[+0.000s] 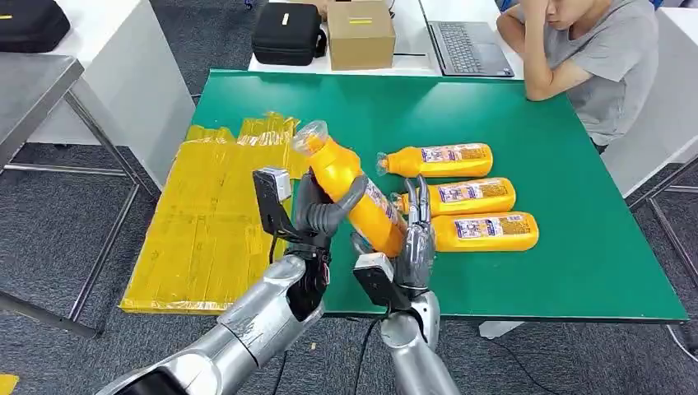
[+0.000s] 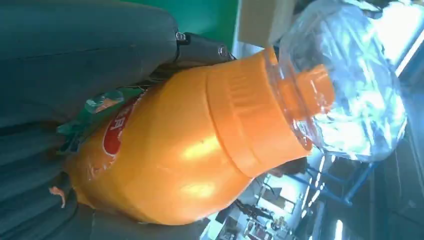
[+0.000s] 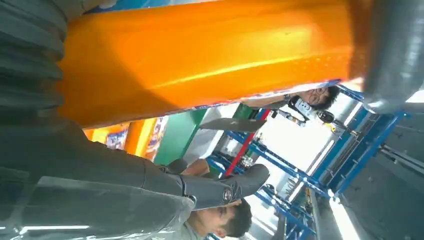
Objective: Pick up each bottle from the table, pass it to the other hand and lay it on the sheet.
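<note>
The step in hand looks like the handover. A bottle (image 1: 350,194) hangs tilted above the table (image 1: 576,271), its clear cap up and away from the robot. The left hand (image 1: 323,210) has its fingers wrapped around the upper body of the bottle, just below the neck; the left wrist view shows that hand closed against the orange shoulder. The right hand (image 1: 416,234) lies against the lower end, with its fingers standing nearly straight beside the bottle, so I cannot tell whether it has a real hold or only props the base.

To do this well, the left hand should be firm on the bottle before the right lets go, and the right should draw off sideways without nudging the base. Three more bottles (image 1: 465,197) lie just beyond the right hand. The yellow sheet (image 1: 206,222) lies beyond the left hand, on its outer side, so the carry goes that way, ending with the bottle laid flat.
</note>
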`<state>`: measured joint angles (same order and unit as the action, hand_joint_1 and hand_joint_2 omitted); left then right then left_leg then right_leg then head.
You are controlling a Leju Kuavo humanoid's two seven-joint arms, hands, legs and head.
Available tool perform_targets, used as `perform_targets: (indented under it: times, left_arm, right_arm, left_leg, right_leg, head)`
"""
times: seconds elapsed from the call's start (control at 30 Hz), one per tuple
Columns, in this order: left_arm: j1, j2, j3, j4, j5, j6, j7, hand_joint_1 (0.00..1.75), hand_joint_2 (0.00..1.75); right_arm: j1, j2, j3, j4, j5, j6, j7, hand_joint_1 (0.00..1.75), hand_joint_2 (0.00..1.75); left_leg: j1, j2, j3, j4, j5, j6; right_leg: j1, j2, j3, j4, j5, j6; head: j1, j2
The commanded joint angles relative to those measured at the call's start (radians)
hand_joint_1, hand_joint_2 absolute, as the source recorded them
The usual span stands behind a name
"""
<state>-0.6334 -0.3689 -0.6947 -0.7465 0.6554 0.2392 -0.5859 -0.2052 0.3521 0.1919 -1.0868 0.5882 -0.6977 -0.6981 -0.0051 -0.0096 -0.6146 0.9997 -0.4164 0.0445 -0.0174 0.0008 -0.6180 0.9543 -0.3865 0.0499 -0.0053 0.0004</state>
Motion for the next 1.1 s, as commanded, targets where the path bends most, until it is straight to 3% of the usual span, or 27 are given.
perform_targets:
  times: [0.03, 0.43, 0.5, 0.57, 1.1]
  left_arm:
    - [-0.047, 0.02, 0.007, 0.083, 0.007, 0.01, 0.004, 1.75, 1.75]
    - [-0.027, 0.02, -0.001, 0.046, -0.007, -0.017, 0.001, 1.75, 1.75]
    - [-0.034, 0.02, 0.007, 0.049, 0.005, -0.015, 0.026, 1.75, 1.75]
    - [-0.029, 0.02, 0.042, 0.043, 0.11, -0.105, 0.121, 1.75, 1.75]
    - [-0.077, 0.066, 0.166, 0.108, 0.061, 0.028, 0.02, 1.75, 1.75]
  right_arm:
    - [-0.007, -0.011, 0.056, -0.019, -0.025, 0.0, 0.0, 0.0, 1.75]
    - [0.006, -0.029, 0.072, -0.051, -0.097, 0.0, 0.0, 0.0, 1.75]
    - [0.005, -0.028, 0.063, -0.05, -0.091, 0.0, 0.0, 0.0, 1.75]
    - [0.004, -0.033, 0.059, -0.042, -0.097, 0.0, 0.0, 0.0, 1.75]
    - [0.052, -0.062, 0.123, -0.106, -0.141, 0.0, 0.0, 0.0, 1.75]
  left_leg:
    - [0.001, 0.002, 0.007, 0.001, -0.004, -0.003]
    - [0.001, 0.001, 0.004, -0.001, -0.001, -0.002]
    - [0.001, 0.002, 0.007, 0.0, -0.004, -0.003]
    - [0.001, 0.002, 0.006, 0.0, -0.003, -0.003]
    - [0.001, 0.003, 0.006, 0.0, -0.003, -0.003]
  right_leg:
    - [0.002, 0.002, 0.006, 0.001, -0.003, -0.003]
    - [0.001, 0.001, 0.003, -0.001, -0.001, -0.002]
    - [0.002, 0.001, 0.007, 0.0, -0.003, -0.003]
    - [0.001, 0.001, 0.006, 0.0, -0.003, -0.002]
    - [0.001, 0.002, 0.005, 0.0, -0.002, -0.002]
  head:
    - [0.0, 0.0]
    - [0.0, 0.0]
    - [0.0, 0.0]
    - [0.0, 0.0]
    - [0.0, 0.0]
